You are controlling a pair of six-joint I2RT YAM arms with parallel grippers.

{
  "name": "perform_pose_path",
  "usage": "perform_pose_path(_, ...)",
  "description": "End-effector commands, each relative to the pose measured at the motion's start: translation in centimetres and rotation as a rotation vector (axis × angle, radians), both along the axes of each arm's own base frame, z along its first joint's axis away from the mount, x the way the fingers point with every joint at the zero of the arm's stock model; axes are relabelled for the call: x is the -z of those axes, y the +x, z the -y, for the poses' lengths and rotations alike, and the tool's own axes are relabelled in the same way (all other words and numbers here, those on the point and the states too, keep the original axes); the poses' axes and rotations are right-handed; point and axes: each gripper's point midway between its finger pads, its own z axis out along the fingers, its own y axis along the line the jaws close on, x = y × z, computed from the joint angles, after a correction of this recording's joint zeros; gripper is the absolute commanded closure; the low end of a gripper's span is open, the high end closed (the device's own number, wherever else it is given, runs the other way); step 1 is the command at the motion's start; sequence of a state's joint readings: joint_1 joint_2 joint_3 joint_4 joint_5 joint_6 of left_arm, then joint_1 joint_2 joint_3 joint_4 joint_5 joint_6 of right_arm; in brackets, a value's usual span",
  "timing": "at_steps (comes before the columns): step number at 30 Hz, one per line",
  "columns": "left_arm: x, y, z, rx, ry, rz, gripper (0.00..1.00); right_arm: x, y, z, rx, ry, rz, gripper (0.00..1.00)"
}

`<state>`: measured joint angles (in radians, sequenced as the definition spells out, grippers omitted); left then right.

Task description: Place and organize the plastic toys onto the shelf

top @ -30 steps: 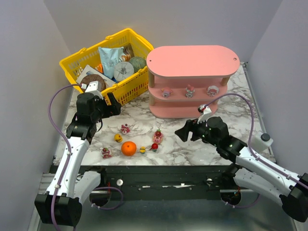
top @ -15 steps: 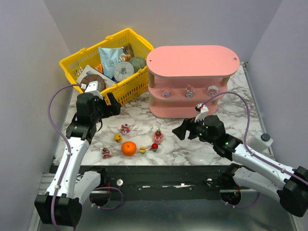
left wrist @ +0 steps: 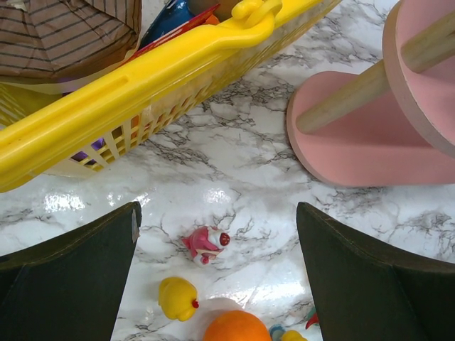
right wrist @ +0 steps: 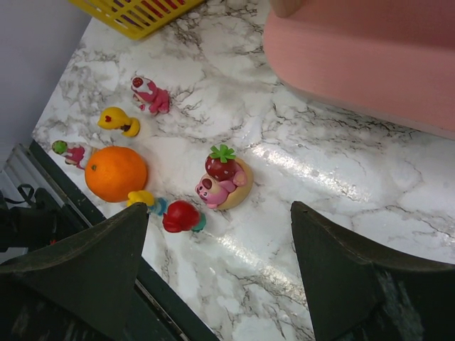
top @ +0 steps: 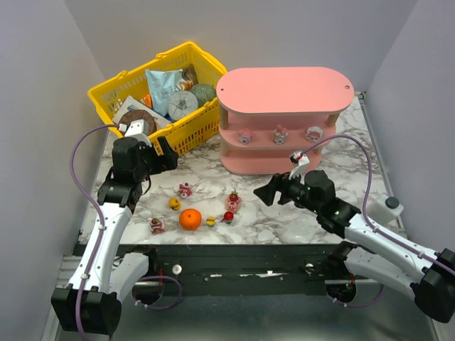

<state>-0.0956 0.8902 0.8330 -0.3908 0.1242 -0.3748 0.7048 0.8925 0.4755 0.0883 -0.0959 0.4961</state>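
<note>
1. Pincers. The right pincer (right wrist: pixel 219 213) stands wide, holding nothing, above the tabletop (right wrist: pixel 341 213). The left pincer (left wrist: pixel 217 213) is equally wide and holds nothing.

2. Location of toys. A strawberry-topped figurine (right wrist: pixel 224 181) on a round base lies just ahead of the right pincer, between its fingers' lines. A red toy (right wrist: pixel 181 215) lies below the left finger's tip, touching or nearly touching a yellow-and-blue piece (right wrist: pixel 146 200). Further to that side sit the orange ball (right wrist: pixel 115 172), a yellow duck (right wrist: pixel 117 121), a pink-white figurine (right wrist: pixel 149 94) and a green-topped figurine (right wrist: pixel 69 151). Three figurines (top: pixel 279 133) already stand on the middle tier of the pink shelf (top: pixel 284 89), beyond the right pincer.

3. Handling, in my judgement. The toys look like hard, glossy plastic: light, stiff, not fragile, but slippery and easily tipped. I would grip the strawberry figurine low, across its round base.

4. Surface and room. The marble tabletop is shiny, so a nudged toy may skid. The strawberry figurine has free space except beside the red toy. The red toy is crowded. The shelf tiers look low.
</note>
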Motion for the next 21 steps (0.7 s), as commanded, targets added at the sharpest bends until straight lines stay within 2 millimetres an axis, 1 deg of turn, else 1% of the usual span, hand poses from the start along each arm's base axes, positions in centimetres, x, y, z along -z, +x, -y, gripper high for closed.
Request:
perform_pose_path(1, -1.2, -0.3, -0.6, -0.025, 0.004, 0.041, 0.01, -0.7, -0.3, -0.1, -0.034, -0.014, 0.047, 0.10)
perform_pose_path(2, -1.1, -0.5, -0.6, -0.023, 0.004, 0.039, 0.01, -0.3, -0.4, 0.2, -0.034, -0.043, 0.038, 0.10)
perform_pose_path(3, -1.3, -0.6, -0.6, -0.025, 0.004, 0.047, 0.01, -0.6, -0.1, 0.4, -0.014, -0.058, 0.047, 0.10)
perform_pose_path(5, -1.6, -0.9, -0.4, -0.013, -0.005, 0.052, 0.01, -0.6, -0.1, 0.5, -0.013, -0.079, 0.049, 0.09)
perform_pose_path(6, -2.0, -1.0, -0.3, -0.008, -0.010, 0.066, 0.01, -0.7, -0.2, 0.3, -0.020, -0.081, 0.052, 0.09)
perform_pose_path(8, -2.3, -1.3, 0.0, 0.008, -0.020, 0.079, 0.01, 0.1, -0.6, -0.2, -0.039, -0.100, 0.035, 0.09)
perform_pose_path(9, -2.7, -1.5, 0.0, 0.008, -0.026, 0.093, 0.01, 0.5, -0.7, -0.6, -0.031, -0.113, 0.036, 0.09)
perform_pose_path(10, -2.9, -1.6, 0.1, 0.010, -0.031, 0.100, 0.01, 1.4, -0.6, -0.9, -0.019, -0.135, 0.027, 0.09)
perform_pose_path(13, -3.2, -2.0, 0.3, 0.017, -0.042, 0.118, 0.01, 2.1, -0.3, -2.1, 0.068, -0.166, 0.046, 0.09)
perform_pose_path(14, -3.3, -2.1, 0.3, 0.018, -0.043, 0.124, 0.01, 2.8, -0.1, -2.9, 0.102, -0.161, 0.017, 0.09)
perform_pose_path(16, -3.5, -2.1, 0.3, 0.022, -0.045, 0.132, 0.01, 3.2, 0.1, -3.6, 0.175, -0.156, 0.009, 0.09)
perform_pose_path(17, -3.6, -2.2, 0.3, 0.018, -0.046, 0.135, 0.01, 3.9, 0.3, -4.2, 0.203, -0.131, -0.022, 0.10)
perform_pose_path(20, -3.7, -2.2, 0.4, 0.024, -0.050, 0.137, 0.01, 4.1, 0.4, -5.7, 0.230, -0.105, -0.035, 0.11)
perform_pose_path(21, -3.6, -2.1, 0.4, 0.024, -0.049, 0.133, 0.01, 4.5, 0.8, -6.3, 0.254, -0.125, -0.038, 0.11)
